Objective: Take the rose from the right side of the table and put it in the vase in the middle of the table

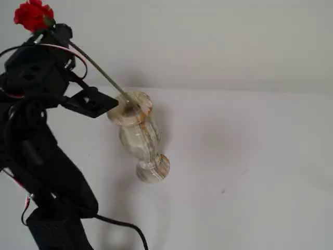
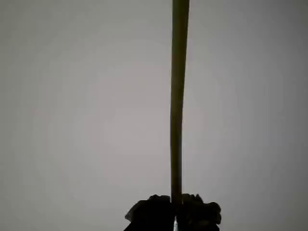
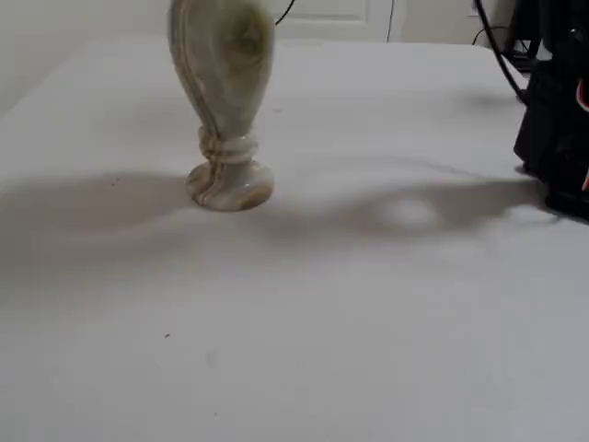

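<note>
The light, stiff-stemmed rose [image 1: 33,14] is pinched just below the bloom by the hand [image 1: 56,32], its tip entering the vase [image 1: 136,130].

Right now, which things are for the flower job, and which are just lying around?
For the job:
- rose, pinched by the gripper, stem end at the vase mouth
- vase, standing upright
- table

Just lying around:
- black cable by the arm's base
- nothing else loose
</note>
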`<state>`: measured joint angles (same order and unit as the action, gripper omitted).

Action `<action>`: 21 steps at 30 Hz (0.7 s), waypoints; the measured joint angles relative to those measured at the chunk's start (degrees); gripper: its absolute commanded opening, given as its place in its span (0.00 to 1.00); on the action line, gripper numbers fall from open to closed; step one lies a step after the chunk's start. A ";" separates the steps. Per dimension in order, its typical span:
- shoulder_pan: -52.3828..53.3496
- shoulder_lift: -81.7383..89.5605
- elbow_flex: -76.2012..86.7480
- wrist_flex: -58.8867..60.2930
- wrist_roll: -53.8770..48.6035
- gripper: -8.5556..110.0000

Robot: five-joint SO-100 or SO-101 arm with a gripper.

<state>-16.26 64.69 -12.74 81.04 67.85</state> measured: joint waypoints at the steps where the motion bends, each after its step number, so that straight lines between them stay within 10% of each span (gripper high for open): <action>1: 0.00 0.00 0.00 0.00 0.00 0.07; 21: -0.35 0.09 1.23 1.41 0.18 0.07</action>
<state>-16.61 64.78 -11.51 82.44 68.03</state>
